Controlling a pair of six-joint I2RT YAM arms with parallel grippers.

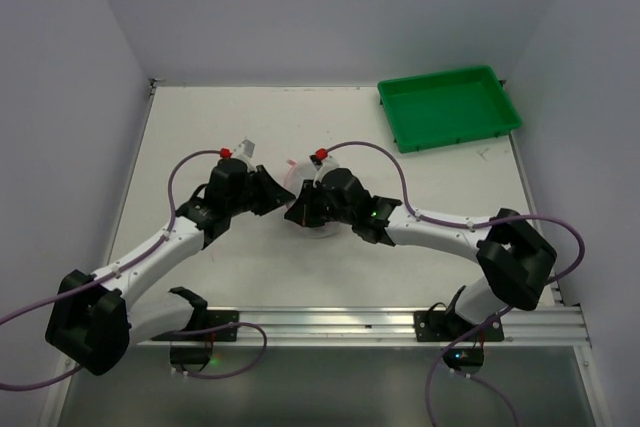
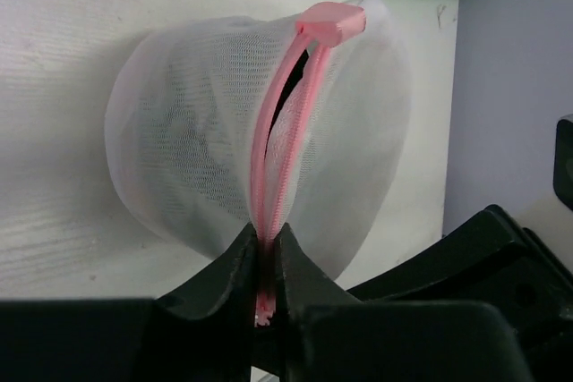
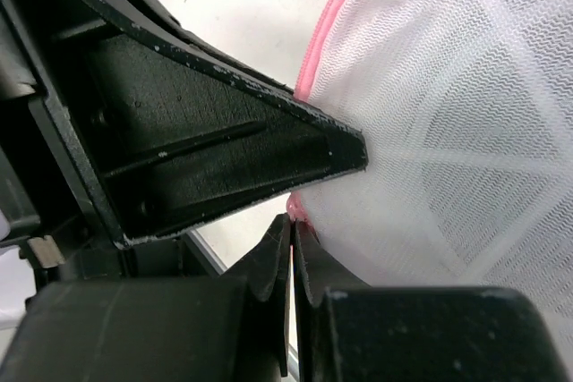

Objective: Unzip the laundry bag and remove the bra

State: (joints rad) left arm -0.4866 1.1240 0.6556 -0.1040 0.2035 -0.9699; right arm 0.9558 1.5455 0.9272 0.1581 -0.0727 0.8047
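Table: 1 laundry bag, 1 green tray; L fingers, R fingers both clamp bag trim.

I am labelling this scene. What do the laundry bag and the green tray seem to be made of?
The laundry bag: translucent white mesh fabric, matte; the fine weave shows. The green tray: probably moulded plastic, smooth, judging by its uniform colour and raised rim.

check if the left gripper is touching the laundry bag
Touching. The left wrist view shows the left gripper pinched shut on the pink zipper strip at the near edge of the laundry bag.
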